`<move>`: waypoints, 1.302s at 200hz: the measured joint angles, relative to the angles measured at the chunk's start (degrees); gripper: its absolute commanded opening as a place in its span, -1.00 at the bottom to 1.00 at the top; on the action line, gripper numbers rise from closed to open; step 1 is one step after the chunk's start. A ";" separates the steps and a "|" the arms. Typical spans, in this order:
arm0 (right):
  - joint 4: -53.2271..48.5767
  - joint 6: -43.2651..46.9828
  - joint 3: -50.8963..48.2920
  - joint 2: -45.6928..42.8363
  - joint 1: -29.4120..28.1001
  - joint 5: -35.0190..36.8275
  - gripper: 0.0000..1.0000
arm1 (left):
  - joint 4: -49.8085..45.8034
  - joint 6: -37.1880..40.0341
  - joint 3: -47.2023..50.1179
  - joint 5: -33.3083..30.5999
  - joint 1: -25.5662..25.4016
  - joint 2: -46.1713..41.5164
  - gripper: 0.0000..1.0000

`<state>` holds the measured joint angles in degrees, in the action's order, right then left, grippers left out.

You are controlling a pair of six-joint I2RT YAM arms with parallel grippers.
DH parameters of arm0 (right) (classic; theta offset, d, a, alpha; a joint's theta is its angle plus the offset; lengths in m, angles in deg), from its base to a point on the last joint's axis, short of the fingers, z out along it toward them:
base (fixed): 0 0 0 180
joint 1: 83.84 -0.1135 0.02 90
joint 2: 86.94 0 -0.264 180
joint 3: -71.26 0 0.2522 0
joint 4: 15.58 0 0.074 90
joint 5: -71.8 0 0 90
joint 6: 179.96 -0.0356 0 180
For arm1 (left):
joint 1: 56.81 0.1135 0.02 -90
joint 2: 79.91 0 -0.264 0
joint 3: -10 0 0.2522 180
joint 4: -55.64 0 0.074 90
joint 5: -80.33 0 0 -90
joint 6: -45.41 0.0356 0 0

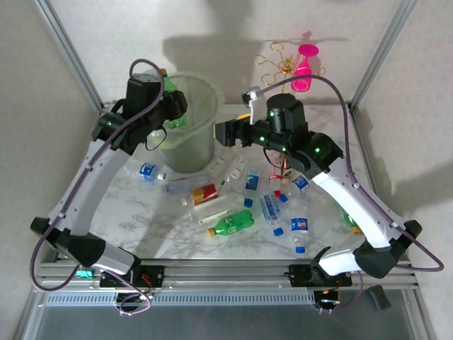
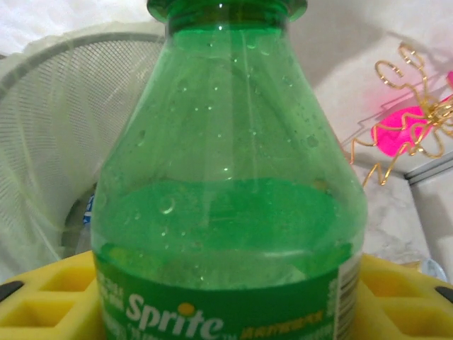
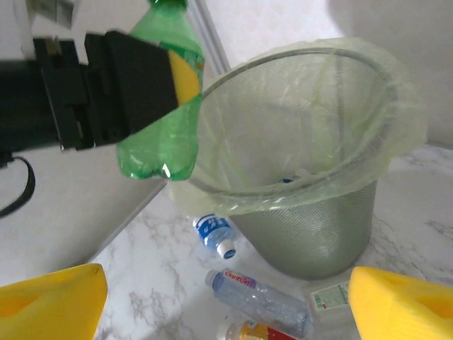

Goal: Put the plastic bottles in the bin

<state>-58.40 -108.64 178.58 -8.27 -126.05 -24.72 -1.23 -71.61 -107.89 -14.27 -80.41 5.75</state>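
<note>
The green bottle (image 2: 226, 177) I hold carries a green label reading "Sprite" in white letters, with a yellow dot over the i. The small yellow wording just right of it is too blurred to read, and a barcode runs up the label's right edge. On the worktop (image 3: 163, 283), the clear bottle (image 3: 258, 294) has red writing that looks like "C'estbon".

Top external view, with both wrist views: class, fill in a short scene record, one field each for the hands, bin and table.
Left hand: shut on green Sprite bottle, cap up, raised at the bin's rim
Right hand: open, empty, beside the bin
Bin: upright, something blue-labelled inside
Table: loose bottles lying in front of the bin
</note>
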 measured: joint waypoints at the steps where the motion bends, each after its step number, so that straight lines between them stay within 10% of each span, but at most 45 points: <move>1: 0.11 -0.11 -0.15 -0.09 0.17 -0.02 0.76 | 0.07 0.02 -0.15 0.11 0.09 0.31 -0.29; 167: 0.92 -8.41 -22.03 -13.86 5.92 2.51 0.79 | -3.52 -3.15 -14.16 7.89 6.54 28.48 -0.15; 260: 0.94 -7.50 -22.08 -13.16 5.92 3.93 0.81 | -3.39 -4.74 -11.96 8.26 6.54 30.45 0.41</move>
<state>-57.46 -116.14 156.50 -21.42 -120.13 -20.79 -4.62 -76.36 -119.85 -6.01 -73.87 36.20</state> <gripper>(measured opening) 0.904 0.682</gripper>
